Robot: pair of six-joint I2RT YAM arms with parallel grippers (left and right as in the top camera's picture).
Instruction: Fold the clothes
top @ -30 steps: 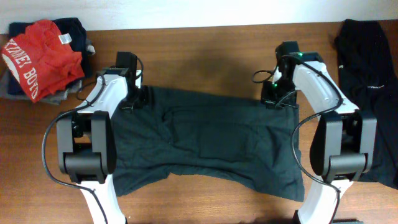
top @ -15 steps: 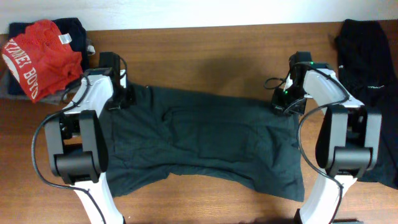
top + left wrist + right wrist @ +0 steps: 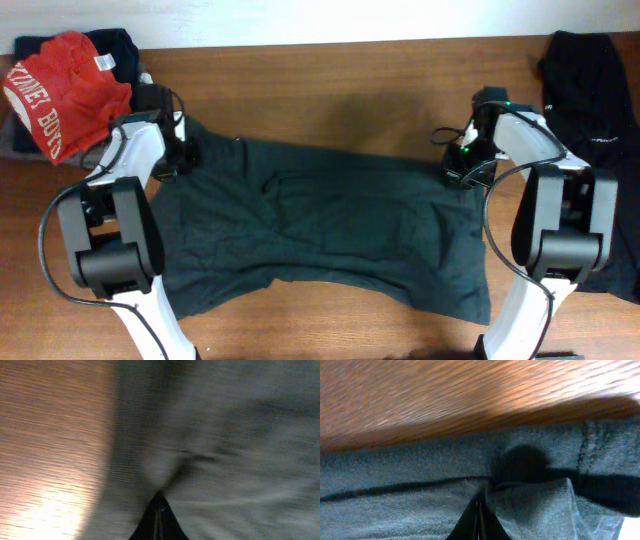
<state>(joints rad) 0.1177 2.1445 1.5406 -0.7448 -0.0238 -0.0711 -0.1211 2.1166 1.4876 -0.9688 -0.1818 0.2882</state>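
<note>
- A dark green shirt (image 3: 320, 230) lies spread out in the middle of the wooden bench (image 3: 330, 75). It has some wrinkles, and its near edge is curved.
- The left fingers (image 3: 150, 529) are clenched on the far left corner of this shirt. The cloth puckers toward their tips, and bare wood shows just beside the edge.
- The right fingers (image 3: 466, 527) are clenched on the far right corner, with a small fold of the hem pinched between them.
- Both wrist views are a little blurred.
- At the far left corner of the bench is a pile of clothes (image 3: 115, 45), with a red shirt (image 3: 60, 90) with white letters on top.
- A black garment (image 3: 590, 100) lies at the right edge, apart from the green shirt.
</note>
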